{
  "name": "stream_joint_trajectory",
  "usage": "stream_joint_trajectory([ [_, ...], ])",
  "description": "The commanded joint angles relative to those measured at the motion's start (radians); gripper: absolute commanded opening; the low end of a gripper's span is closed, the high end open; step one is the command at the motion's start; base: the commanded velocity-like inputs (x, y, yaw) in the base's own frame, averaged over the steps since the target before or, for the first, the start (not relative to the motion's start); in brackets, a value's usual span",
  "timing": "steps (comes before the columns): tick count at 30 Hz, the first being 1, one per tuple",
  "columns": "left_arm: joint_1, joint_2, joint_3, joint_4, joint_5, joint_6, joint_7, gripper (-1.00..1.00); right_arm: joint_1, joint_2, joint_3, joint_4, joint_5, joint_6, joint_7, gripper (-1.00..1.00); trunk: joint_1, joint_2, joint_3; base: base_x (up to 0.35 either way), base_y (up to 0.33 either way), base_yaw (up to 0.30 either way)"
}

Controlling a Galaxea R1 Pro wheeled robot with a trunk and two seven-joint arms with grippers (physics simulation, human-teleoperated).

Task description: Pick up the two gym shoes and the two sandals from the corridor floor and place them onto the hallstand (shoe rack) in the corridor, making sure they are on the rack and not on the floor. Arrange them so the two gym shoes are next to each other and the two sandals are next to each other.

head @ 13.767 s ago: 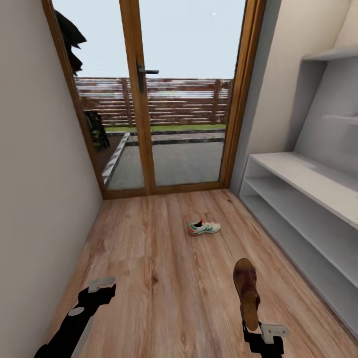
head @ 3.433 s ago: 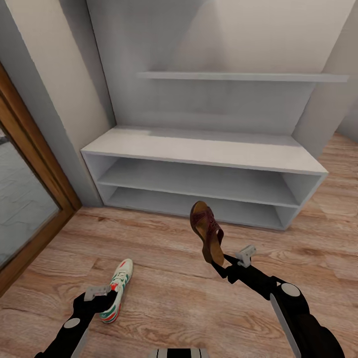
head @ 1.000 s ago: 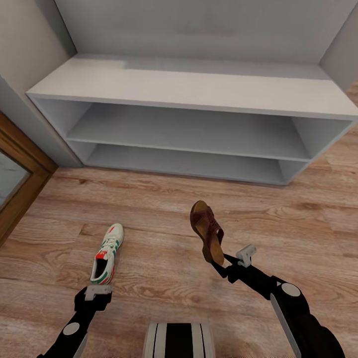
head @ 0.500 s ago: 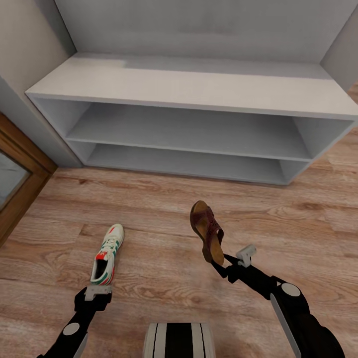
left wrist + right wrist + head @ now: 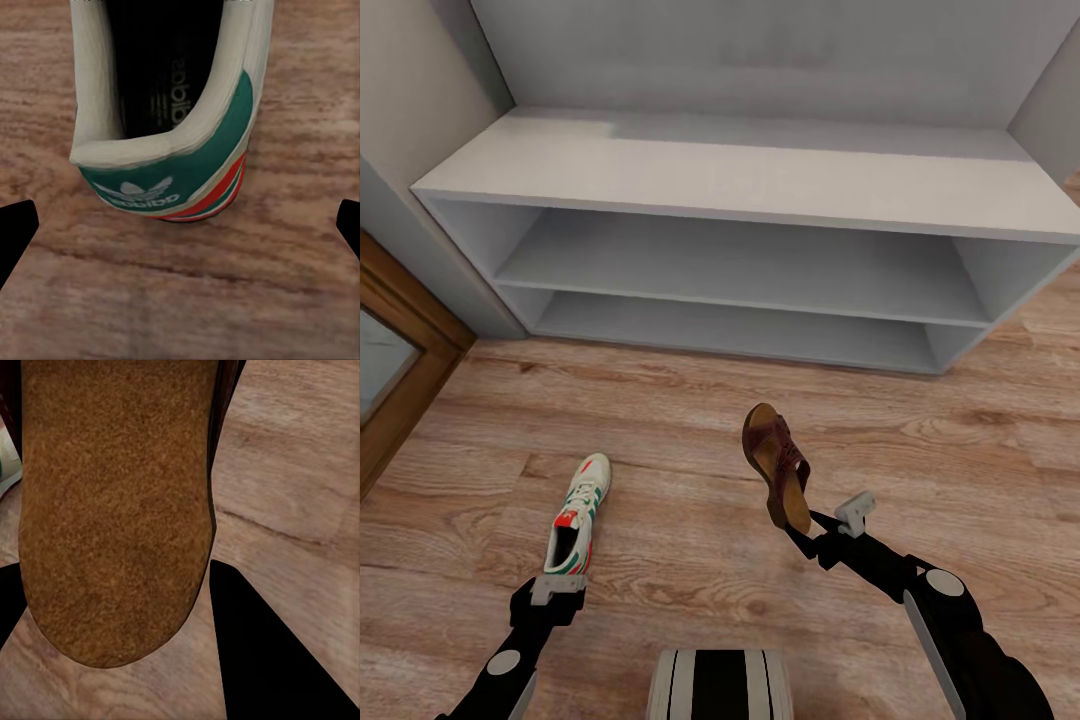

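Note:
One gym shoe [image 5: 577, 517], white with green stripes and a red-orange tongue patch, lies on the corridor floor [image 5: 690, 400] with its toe toward the hallstand [image 5: 760, 180]. My left gripper [image 5: 550, 592] hovers just behind its heel, open. In the left wrist view the heel [image 5: 169, 161] sits ahead of the gap [image 5: 180, 232], with both fingertips [image 5: 15, 232] wide apart at the edges. My right gripper [image 5: 800, 535] is shut on the heel end of a reddish-brown sandal [image 5: 773, 462], held up in the air with its toe toward the rack. Its tan sole [image 5: 112, 510] faces the right wrist camera.
The hallstand's flat top and both open shelves [image 5: 740, 265] hold nothing. A wooden door frame [image 5: 405, 345] stands at the left beside the wall corner. My own base [image 5: 720, 685] shows at the bottom. Bare floor lies between me and the rack.
I have turned from the glass door to face the hallstand and come closer, sandal still held. Over the last second the view only crept slightly; the arms kept their poses.

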Motion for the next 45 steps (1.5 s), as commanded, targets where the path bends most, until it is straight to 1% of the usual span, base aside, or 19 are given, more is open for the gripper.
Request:
stream_joint_trajectory([
  [1, 0.0, 0.0, 0.001, 0.001, -0.01, -0.003, 0.004, 1.0, 0.0, 0.0, -0.001, -0.001, -0.003, 0.01, 0.003, -1.0, 0.0, 0.0, -0.001, 0.0, 0.0, 0.0],
  [2, -0.001, 0.0, 0.001, 0.001, -0.01, -0.003, 0.004, 1.0, 0.0, 0.0, -0.001, -0.001, -0.003, 0.01, 0.004, -1.0, 0.0, 0.0, -0.001, 0.0, 0.0, 0.0],
  [9, -0.001, 0.001, 0.002, 0.001, -0.01, -0.003, 0.004, 1.0, 0.0, 0.0, -0.002, -0.002, -0.003, 0.01, 0.003, -1.0, 0.003, -0.002, -0.029, 0.0, 0.0, 0.0],
  [12, -0.001, 0.001, 0.002, 0.001, -0.01, -0.003, 0.004, 1.0, 0.0, 0.0, -0.002, -0.002, -0.003, 0.011, 0.003, -1.0, 0.003, -0.002, -0.031, 0.0, 0.0, 0.0],
  [22, -0.001, 0.001, 0.002, 0.001, -0.01, -0.004, 0.004, 1.0, 0.0, 0.0, -0.002, -0.002, -0.003, 0.01, 0.004, -1.0, 0.003, -0.002, -0.034, 0.003, 0.002, 0.0],
  [30, -0.001, 0.0, 0.005, 0.001, -0.009, -0.006, 0.004, 1.0, 0.0, 0.0, -0.003, -0.003, -0.003, 0.01, 0.004, -1.0, 0.003, -0.002, -0.034, 0.099, 0.085, 0.0],
  [45, -0.001, 0.0, 0.006, 0.001, -0.007, -0.006, 0.004, 1.0, 0.0, -0.001, -0.004, -0.003, -0.003, 0.01, 0.004, -1.0, 0.003, -0.002, -0.034, 0.026, 0.004, 0.0],
])
